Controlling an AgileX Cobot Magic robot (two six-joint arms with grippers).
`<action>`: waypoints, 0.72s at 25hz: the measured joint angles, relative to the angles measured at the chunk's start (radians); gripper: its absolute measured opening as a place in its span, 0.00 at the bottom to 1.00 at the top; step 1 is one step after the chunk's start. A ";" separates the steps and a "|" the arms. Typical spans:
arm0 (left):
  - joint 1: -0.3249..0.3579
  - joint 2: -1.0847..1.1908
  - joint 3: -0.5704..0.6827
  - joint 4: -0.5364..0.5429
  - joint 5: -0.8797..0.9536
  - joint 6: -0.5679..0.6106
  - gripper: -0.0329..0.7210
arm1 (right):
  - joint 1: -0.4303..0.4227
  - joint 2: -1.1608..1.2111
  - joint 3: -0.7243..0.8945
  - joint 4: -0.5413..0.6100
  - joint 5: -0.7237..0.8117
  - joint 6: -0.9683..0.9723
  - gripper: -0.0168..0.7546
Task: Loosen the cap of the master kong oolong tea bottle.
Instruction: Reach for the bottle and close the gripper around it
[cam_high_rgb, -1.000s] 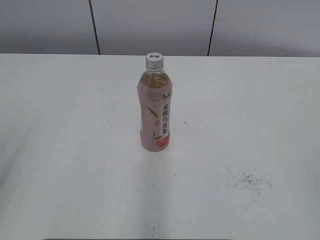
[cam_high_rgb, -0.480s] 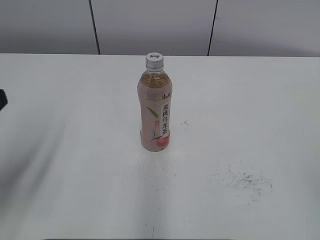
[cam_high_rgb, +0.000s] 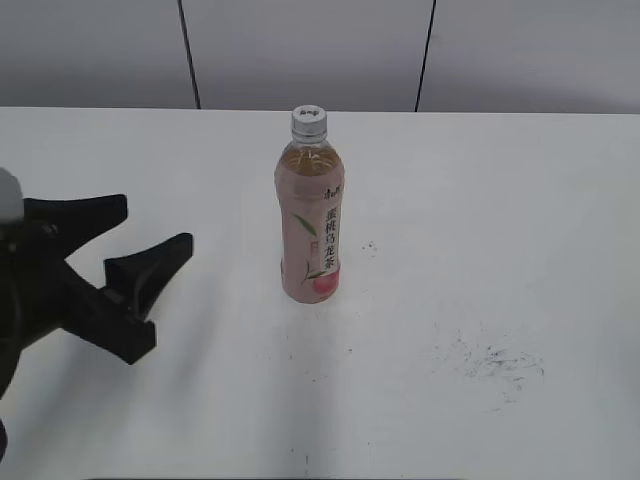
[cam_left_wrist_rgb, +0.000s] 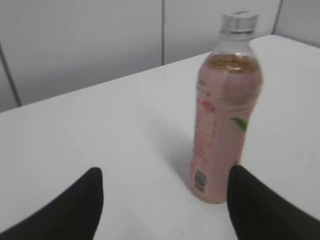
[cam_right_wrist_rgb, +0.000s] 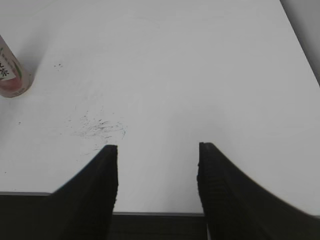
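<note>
Tall clear plastic master kong oolong tea bottle (cam_high_rgb: 310, 215) stands upright mid-worktop (cam_high_rgb: 480, 200), nearly full so likely heavy, smooth, squeezable: hold mid-label, twist ribbed silver-grey cap (cam_high_rgb: 309, 121); left gripper (cam_high_rgb: 125, 245) and right gripper (cam_right_wrist_rgb: 157, 150) both released, empty.

You see a wide white matte table (cam_high_rgb: 520, 200) with dark scuff marks (cam_high_rgb: 490, 360), and behind it pale grey wall panels (cam_high_rgb: 300, 50) with dark seams.

— Where does the exterior view sit?
— Above the table (cam_high_rgb: 480, 200), slanting down at the bottle (cam_high_rgb: 310, 215) and back wall.
— And the wrists?
— Left looks low and close at the bottle (cam_left_wrist_rgb: 222, 115); right looks down, catching its base (cam_right_wrist_rgb: 10, 75) and scuffs (cam_right_wrist_rgb: 100, 127), shared with the exterior view.
</note>
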 joint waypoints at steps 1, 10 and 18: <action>0.000 0.041 0.000 0.027 -0.061 -0.009 0.67 | 0.000 0.000 0.000 0.000 0.000 0.000 0.53; 0.000 0.425 -0.062 0.173 -0.303 -0.032 0.81 | 0.000 0.000 0.000 0.000 0.000 0.000 0.53; 0.000 0.508 -0.219 0.189 -0.316 -0.080 0.82 | 0.000 0.000 0.000 0.000 0.000 0.000 0.53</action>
